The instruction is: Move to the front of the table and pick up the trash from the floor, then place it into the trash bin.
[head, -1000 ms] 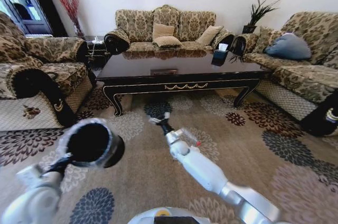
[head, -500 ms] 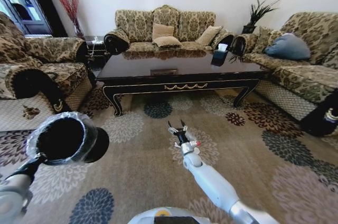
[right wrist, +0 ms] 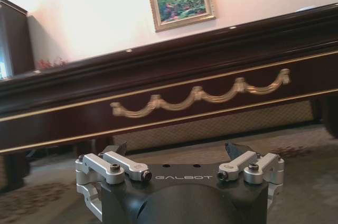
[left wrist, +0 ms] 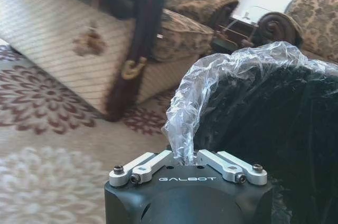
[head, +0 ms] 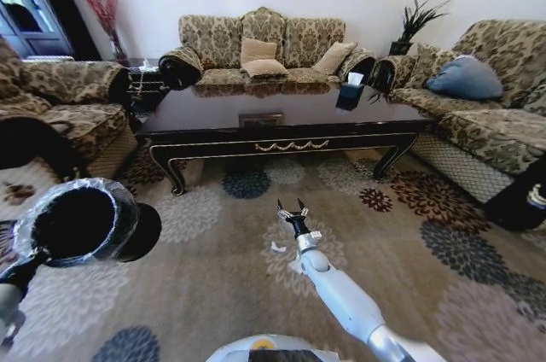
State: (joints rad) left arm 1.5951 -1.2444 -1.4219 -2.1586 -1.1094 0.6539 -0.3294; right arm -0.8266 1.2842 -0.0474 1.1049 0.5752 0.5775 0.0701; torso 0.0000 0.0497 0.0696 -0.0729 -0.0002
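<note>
Change: whole head view has shifted vs. 0.5 s ago; table and sofas sit further left in frame, so the camera/base was moved, not the furniture. Right arm is reached a bit lower and nearer than before, gripper pointed toward the table.
Table: dark glossy wood, gold scroll trim along the front; seen close and level from the right wrist view, so the robot is judged to be at the table's front.
Floor: beige carpet w/ round flower patterns.
Trash: small white scrap lies on the carpet just beside the right arm, left of it. Nothing has been picked up yet.
Right gripper: fingers spread wide, nothing between them; held over the carpet between robot and table, near the scrap but past it.
Bin: round, black, clear liner folded over the rim; carried off the floor at left, mouth tilted toward the camera.
Left gripper: clamped on the bin's rim and liner.
Meaning for task: approach looks about done; pick-up step judged next, w/ gripper needing to be drawn back and lowered onto the scrap. Risk: scrap is tiny and flat, easily missed or pushed.
</note>
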